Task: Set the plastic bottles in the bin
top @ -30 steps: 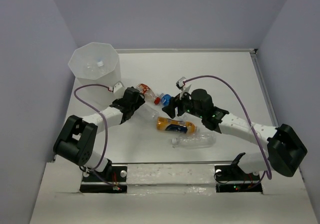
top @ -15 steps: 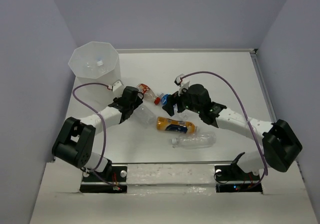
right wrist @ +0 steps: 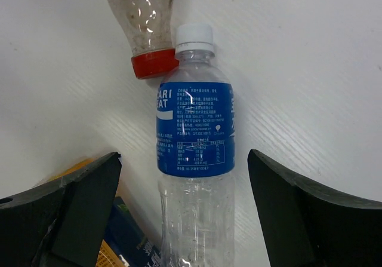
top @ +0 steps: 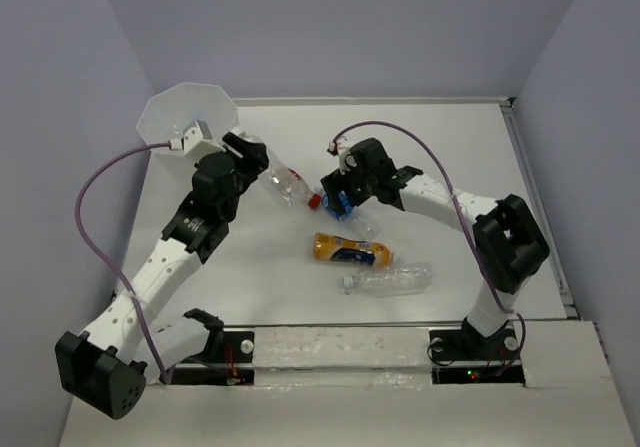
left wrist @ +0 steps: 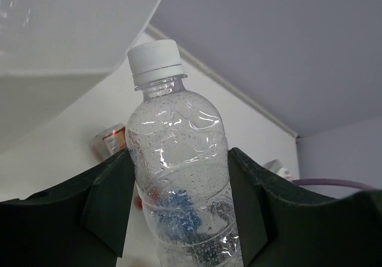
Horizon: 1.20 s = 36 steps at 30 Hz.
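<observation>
Bottles lie on the white desk (top: 450, 167), and one is up in the air. The left hand (left wrist: 179, 183) is squeezed tight on a clear bottle (left wrist: 176, 123) with a white cap. Its two black fingers press the bottle's sides. A second ago this hand was low on the desk and spread apart, with that bottle lying by it. Now the arm is lifted and swung over, so the hand is close beside the bin (top: 165, 117). The bin stands at the far left of the desk.

The right hand (right wrist: 191, 207) is spread wider than before and grips nothing. It has moved farther out and sits over the blue-label bottle (right wrist: 196, 129), one finger on each side, not touching it. The red-cap bottle (right wrist: 143, 16) lies with its cap right against that bottle's neck. The orange bottle (top: 350, 250) and a second clear bottle (top: 390, 279) lie nearer the arms, in the same spots as before.
</observation>
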{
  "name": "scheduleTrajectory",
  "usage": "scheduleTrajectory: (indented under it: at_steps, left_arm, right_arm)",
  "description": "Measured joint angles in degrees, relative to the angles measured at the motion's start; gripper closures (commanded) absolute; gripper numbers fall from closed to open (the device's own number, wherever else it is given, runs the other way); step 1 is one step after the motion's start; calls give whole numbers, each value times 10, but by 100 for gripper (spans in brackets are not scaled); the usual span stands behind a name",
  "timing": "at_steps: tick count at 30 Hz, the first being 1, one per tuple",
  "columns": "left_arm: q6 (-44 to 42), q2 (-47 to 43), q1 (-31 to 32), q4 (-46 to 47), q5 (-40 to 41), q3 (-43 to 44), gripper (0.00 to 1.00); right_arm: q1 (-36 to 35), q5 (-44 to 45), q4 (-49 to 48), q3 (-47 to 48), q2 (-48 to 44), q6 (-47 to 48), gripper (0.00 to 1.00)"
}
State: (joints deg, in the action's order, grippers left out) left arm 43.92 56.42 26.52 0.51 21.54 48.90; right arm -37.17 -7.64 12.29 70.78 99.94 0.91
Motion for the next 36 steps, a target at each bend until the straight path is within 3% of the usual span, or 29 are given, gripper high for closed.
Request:
scheduleTrajectory:
  at_steps: [8, 14, 19, 27, 29, 30, 33, 36]
  left_arm:
    - [-86, 29, -10, -6, 64, 220, 59]
    - [-171, 96, -93, -28, 122, 363, 59]
    - [-248, 148, -152, -34, 188, 400, 59]
    - [-383, 237, -157, -1, 295, 388, 54]
    - [-411, 241, -157, 11, 315, 372, 48]
    - [-425, 242, -157, 21, 326, 363, 33]
    - [-451, 245, -157, 44, 346, 356, 3]
    - [-454, 245, -157, 52, 349, 357, 1]
  right_arm:
    - [0, -12, 57, 56, 68, 30, 8]
    - [4, -14, 75, 85, 114, 44, 12]
    - [6, -9, 84, 95, 130, 52, 19]
    - [19, 0, 89, 99, 130, 58, 41]
    - [20, 2, 89, 100, 130, 58, 44]
    - [20, 4, 89, 100, 130, 58, 47]
    - [23, 14, 90, 100, 128, 57, 49]
    - [24, 27, 92, 92, 106, 57, 51]
